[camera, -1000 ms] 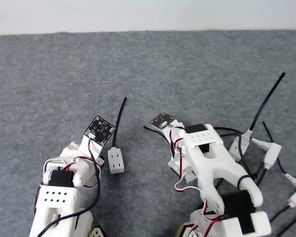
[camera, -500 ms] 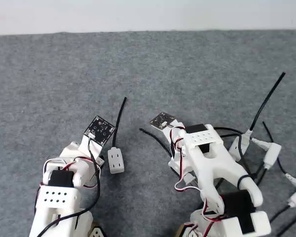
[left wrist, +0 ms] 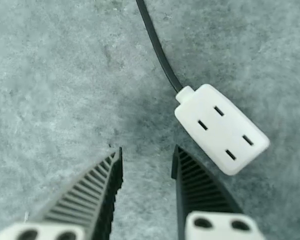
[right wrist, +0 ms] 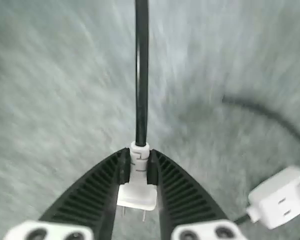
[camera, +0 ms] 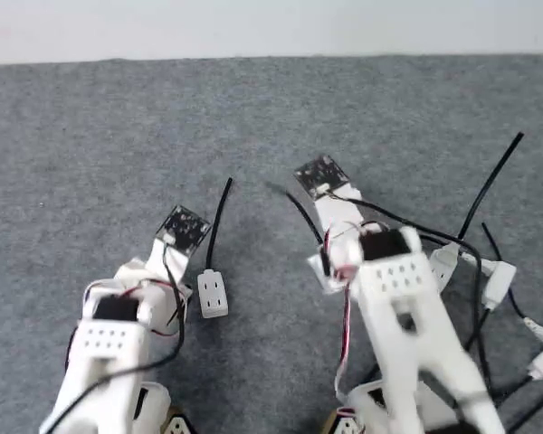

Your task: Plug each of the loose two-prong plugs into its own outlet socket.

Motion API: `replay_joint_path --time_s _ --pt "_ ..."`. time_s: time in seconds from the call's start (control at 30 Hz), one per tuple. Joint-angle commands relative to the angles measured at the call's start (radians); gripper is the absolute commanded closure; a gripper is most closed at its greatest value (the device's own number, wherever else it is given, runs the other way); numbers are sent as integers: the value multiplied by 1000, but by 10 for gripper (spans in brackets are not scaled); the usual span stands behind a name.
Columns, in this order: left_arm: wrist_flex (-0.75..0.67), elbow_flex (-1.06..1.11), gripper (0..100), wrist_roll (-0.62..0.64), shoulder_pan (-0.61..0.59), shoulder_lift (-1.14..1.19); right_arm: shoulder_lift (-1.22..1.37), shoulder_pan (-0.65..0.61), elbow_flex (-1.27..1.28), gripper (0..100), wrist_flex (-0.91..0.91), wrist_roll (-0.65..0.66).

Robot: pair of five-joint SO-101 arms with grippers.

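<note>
The two-prong plug (right wrist: 136,187) is clamped in the right claw (right wrist: 137,156), prongs pointing back toward the wrist. Its black cord (right wrist: 141,70) runs straight ahead over the grey tabletop (camera: 90,136). The white outlet socket (camera: 213,295) lies flat at near centre, just right of the left arm (camera: 118,325).

I judge this to be the carry step. Next I'd need to bring the prongs round to face a slot pair and line them up.

The right arm (camera: 398,289) is stretched toward the far side. The left claw (left wrist: 147,150) hangs low just beside the socket, jaws parted, holding nothing.
</note>
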Motion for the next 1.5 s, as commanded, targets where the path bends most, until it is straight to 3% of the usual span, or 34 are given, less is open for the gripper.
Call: replay_joint_path --time_s 0.0,0.17,0.57,0.77,0.93,1.13,1.2,1.47 --pt "-20 -150 848 12 -43 199 -236 -139 -64 990 12 -80" --pt "44 -245 848 -21 -38 345 -341 -303 -64 990 1 -164" --pt "74 -226 852 -98 15 330 -340 -476 130 990 -265 -235" --pt "78 -31 888 -187 110 38 -298 -475 126 990 -294 -236" --pt "117 104 887 -190 129 -253 -237 -475 100 990 -289 -236" --pt "129 136 887 -186 123 -339 -223 -473 98 990 -326 -270" --pt "81 136 887 -137 104 -341 -222 -466 101 990 -341 -281" --pt "-137 71 887 207 -203 -347 -101 -418 100 990 -499 -437"
